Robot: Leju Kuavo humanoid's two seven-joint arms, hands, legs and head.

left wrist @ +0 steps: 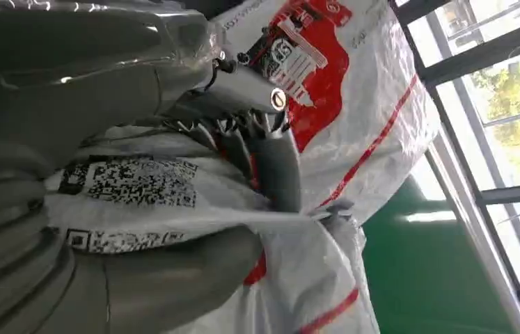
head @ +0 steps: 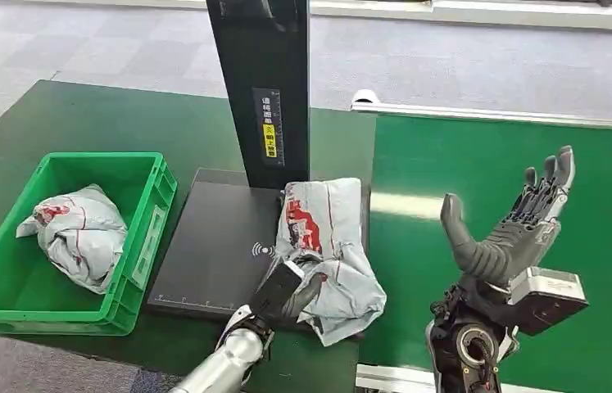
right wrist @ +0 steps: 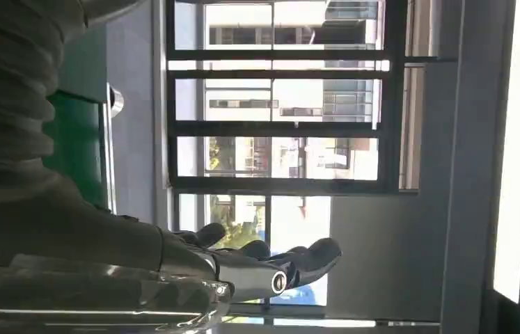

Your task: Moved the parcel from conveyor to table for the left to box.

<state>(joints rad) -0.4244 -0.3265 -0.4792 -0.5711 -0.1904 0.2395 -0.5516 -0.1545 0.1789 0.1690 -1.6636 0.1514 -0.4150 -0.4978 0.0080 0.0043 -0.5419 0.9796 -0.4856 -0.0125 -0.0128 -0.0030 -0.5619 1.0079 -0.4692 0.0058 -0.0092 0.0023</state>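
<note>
Left robot hand [head: 283, 292] grips the crumpled grey plastic parcel [head: 324, 246] on the black scanner plate [head: 212, 246]; green plastic crate [head: 148, 214] lies left of it. Right robot hand [head: 515, 225] spread, empty.

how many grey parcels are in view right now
2: one parcel lies in the green crate; the other parcel lies on the black scanner plate, gripped by the left hand.

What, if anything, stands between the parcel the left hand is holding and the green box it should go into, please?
Nothing visible stands in the way. The left hand grips the parcel at the black scanner plate's edge; the green box sits just left of that flat plate. The parcel must clear the box's near wall, and another parcel already lies inside.
</note>
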